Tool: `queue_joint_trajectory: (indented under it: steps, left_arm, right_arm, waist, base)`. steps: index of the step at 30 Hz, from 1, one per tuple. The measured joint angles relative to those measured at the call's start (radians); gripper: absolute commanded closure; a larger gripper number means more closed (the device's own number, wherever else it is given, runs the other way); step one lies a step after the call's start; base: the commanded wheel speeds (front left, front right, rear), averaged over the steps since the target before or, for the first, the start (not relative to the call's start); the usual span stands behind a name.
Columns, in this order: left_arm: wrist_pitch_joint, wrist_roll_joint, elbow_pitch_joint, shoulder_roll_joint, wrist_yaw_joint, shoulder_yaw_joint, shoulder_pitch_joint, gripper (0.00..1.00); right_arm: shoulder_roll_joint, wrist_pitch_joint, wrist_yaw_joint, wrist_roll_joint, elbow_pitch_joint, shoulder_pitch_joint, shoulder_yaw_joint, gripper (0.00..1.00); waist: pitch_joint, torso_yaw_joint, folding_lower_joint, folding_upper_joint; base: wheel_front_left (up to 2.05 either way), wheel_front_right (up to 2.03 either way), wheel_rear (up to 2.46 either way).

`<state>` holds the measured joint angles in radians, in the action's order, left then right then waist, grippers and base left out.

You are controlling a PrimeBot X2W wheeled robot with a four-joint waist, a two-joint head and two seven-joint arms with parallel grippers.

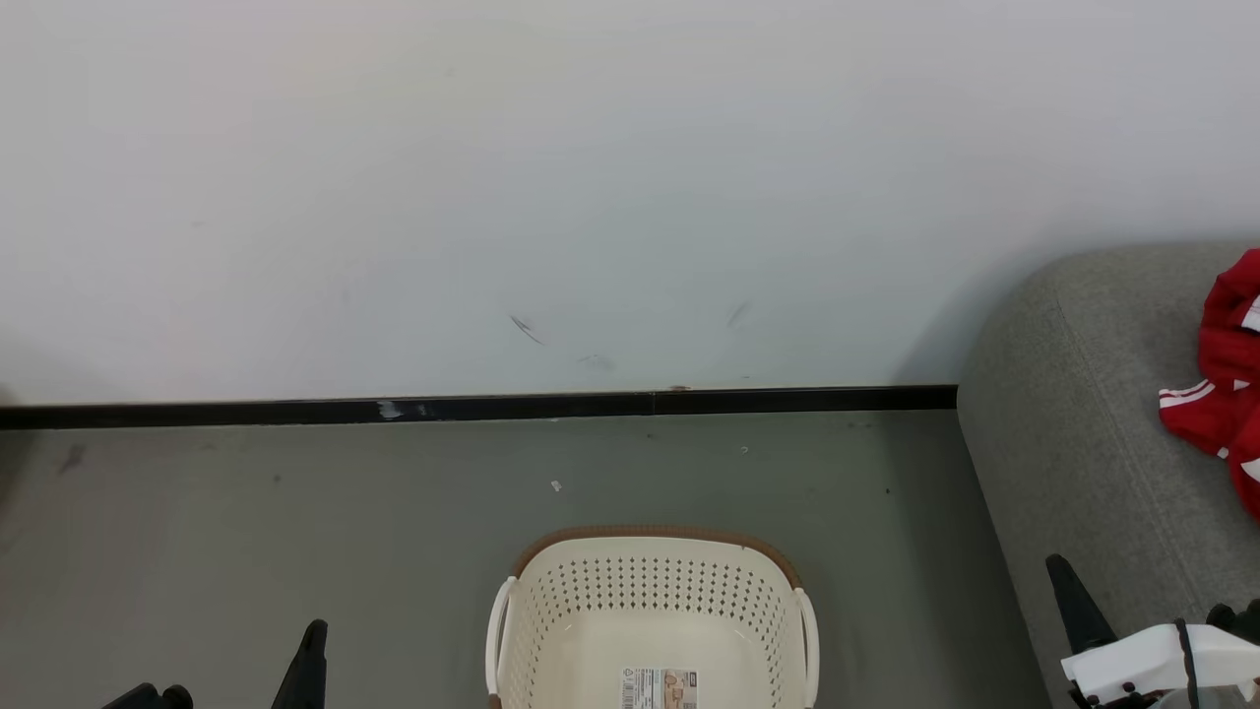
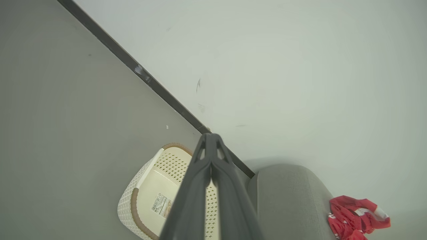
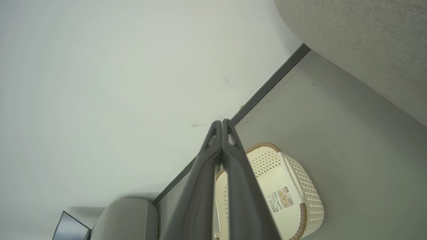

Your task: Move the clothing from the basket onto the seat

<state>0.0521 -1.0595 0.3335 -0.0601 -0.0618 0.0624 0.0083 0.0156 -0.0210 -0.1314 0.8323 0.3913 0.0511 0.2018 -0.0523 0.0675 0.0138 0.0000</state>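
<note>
Clothing (image 1: 1221, 414) red, white-striped, crumpled on grey fabric seat (image 1: 1073, 414).

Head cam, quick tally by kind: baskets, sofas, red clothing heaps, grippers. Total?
basket: 1, no clothing inside
sofa: 1
red clothing heap: 1, lying on the sofa; garments in it can't be counted
grippers: 2, left gripper and right gripper, both shut
Total: 5
</note>
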Motion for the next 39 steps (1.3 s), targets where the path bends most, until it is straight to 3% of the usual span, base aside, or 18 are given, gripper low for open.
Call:
queue_joint_trajectory:
  steps: [9,14,39]
  left_arm:
    - [-0.035,-0.11,-0.009,0.004,-0.012,-0.031,-0.014,1.0]
    - [-0.052,-0.166,-0.015,0.007,-0.02,-0.047,-0.022,1.0]
    - [-0.14,-0.451,-0.042,0.022,-0.048,-0.124,-0.064,1.0]
  right_arm:
    - [0.003,-0.027,0.0,0.158,-0.018,0.005,-0.011,1.0]
    - [0.005,-0.035,0.001,0.239,-0.028,0.015,-0.016,1.0]
    - [0.013,-0.094,0.001,0.636,-0.076,0.02,-0.03,1.0]
  waist:
    - [0.015,-0.014,-0.0088,0.0]
    - [0.023,-0.022,-0.0113,0.0]
    - [0.048,-0.057,-0.0131,0.0]
  base:
    - [0.0,0.0,0.0]
    - [0.0,0.0,0.0]
    - [0.0,0.0,0.0]
